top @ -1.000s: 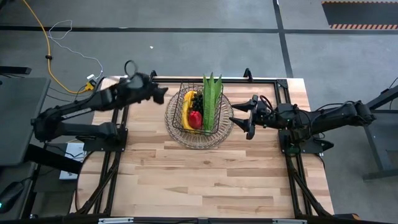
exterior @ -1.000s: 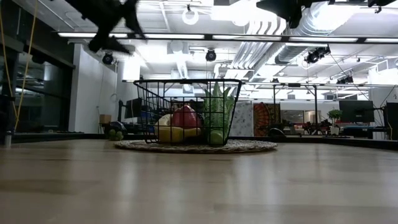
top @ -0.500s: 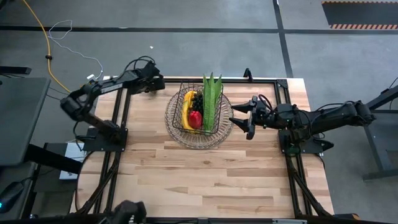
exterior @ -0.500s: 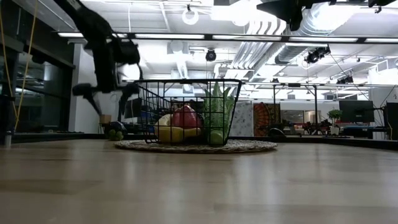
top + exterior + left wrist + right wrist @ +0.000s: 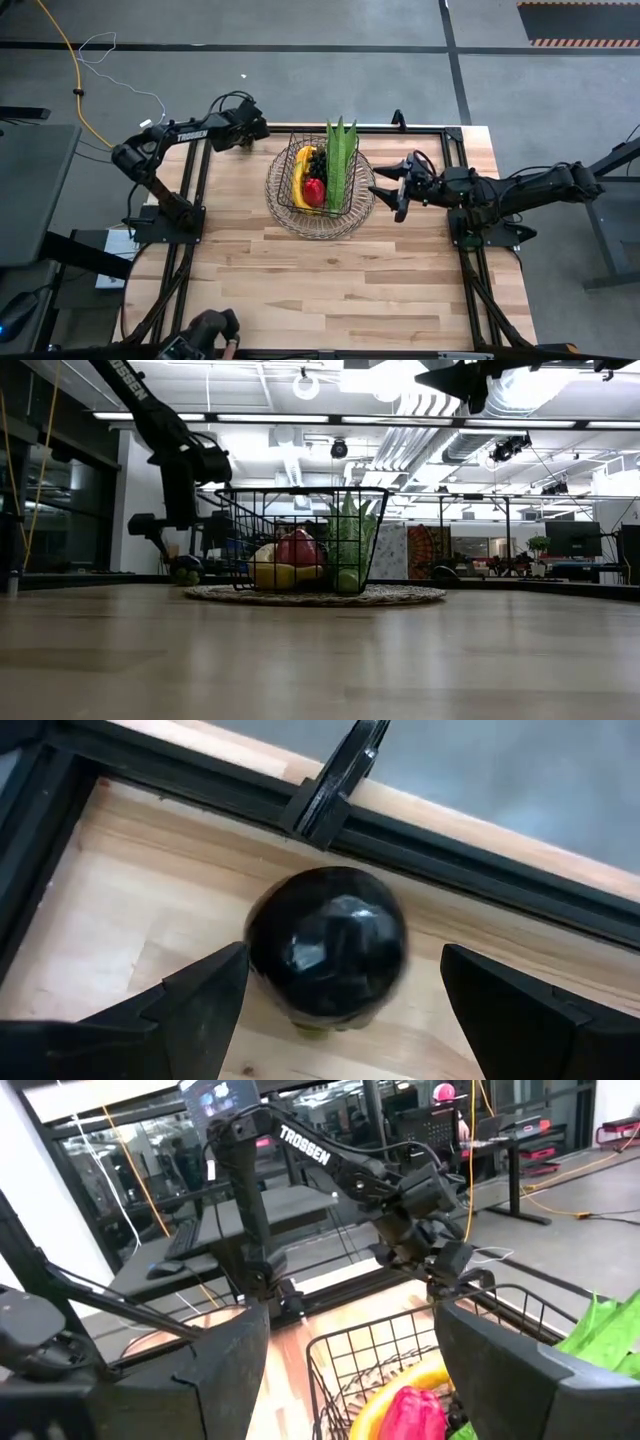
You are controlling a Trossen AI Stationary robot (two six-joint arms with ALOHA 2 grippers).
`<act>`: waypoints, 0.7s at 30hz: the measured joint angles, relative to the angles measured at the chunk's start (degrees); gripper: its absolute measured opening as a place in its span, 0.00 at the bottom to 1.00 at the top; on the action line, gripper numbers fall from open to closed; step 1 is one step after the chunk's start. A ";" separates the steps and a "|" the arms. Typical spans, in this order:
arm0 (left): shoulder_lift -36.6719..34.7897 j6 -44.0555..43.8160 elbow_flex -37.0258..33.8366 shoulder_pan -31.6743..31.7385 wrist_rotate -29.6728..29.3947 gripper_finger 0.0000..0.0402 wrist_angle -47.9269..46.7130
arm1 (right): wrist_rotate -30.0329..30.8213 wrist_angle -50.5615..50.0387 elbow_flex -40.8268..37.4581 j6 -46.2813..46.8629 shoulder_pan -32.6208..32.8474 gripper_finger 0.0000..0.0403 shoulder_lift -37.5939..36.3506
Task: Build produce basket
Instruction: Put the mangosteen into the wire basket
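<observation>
Wooden table (image 5: 330, 280), black frame rail (image 5: 470, 870) beside dark round fruit (image 5: 327, 955).

The high view looks straight down; the low view looks level across the table (image 5: 320, 660). Both share the basket (image 5: 320, 180), as does the right wrist view.

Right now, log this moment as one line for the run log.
left gripper: open, over dark round fruit at table's far edge | right gripper: open, hovering beside basket | basket: banana, pepper, corn
</observation>
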 joint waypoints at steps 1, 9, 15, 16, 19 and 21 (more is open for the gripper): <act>0.54 -0.22 0.00 0.21 0.47 0.80 -0.02 | 0.00 -0.20 0.00 0.01 0.00 0.69 0.00; 1.71 -4.77 0.00 0.81 0.76 0.79 2.70 | 0.02 -0.91 0.00 1.75 0.00 0.69 0.00; 1.69 -4.24 0.00 0.81 0.37 0.79 2.64 | 0.02 -0.91 0.00 1.77 0.00 0.69 0.00; 1.69 -4.10 0.00 0.80 0.36 0.79 2.54 | 0.02 -0.91 0.00 1.77 0.00 0.69 0.00; 1.86 -3.03 0.00 0.33 0.17 0.79 2.55 | 0.02 -0.91 0.00 1.77 0.00 0.69 0.00; 2.52 -1.82 0.12 -0.33 -0.11 0.79 2.59 | 0.03 -0.93 0.00 1.77 0.00 0.69 0.00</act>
